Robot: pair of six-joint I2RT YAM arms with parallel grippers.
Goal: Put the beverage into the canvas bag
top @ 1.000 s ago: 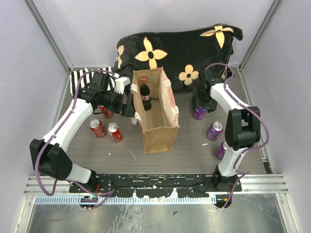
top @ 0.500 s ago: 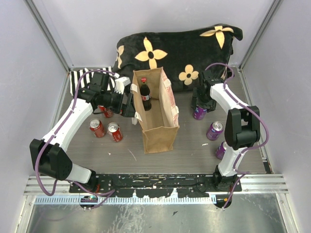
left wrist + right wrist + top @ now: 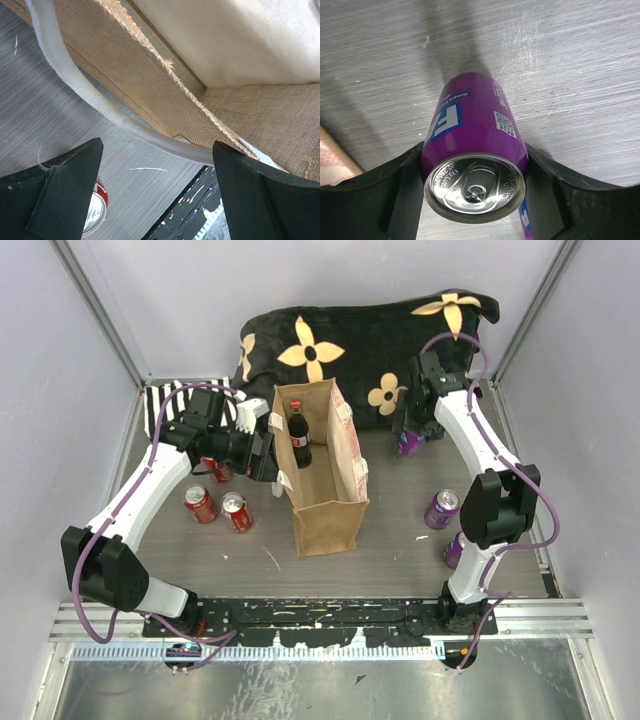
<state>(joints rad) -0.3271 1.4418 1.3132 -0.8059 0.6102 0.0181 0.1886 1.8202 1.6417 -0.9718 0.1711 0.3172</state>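
The black flowered cushion (image 3: 360,330) lies along the far edge of the table (image 3: 400,560). In front of it, near the table's middle, the canvas bag (image 3: 325,510) stands upright with its mouth open. A cola bottle (image 3: 299,435) already stands at its far end, with room left nearer the front.

At the far left corner lies a striped cloth (image 3: 160,405). The left tool (image 3: 265,452) sits just beside the bag's left wall with its jaws wide and nothing between them. The cream strap (image 3: 75,95) crosses its wrist view, so it is probably there to steady the bag or hold its mouth open.

Toward the far right corner, well apart from the bag, the right tool (image 3: 472,167) grips a purple beverage can (image 3: 470,135) across its body, a finger pressed to each side. The can looks tilted and possibly just off the table. It must clear the bag's tall rim before going in.

Two more purple cans (image 3: 441,508) wait near the right edge. The red cans (image 3: 200,504) stand left of the bag.
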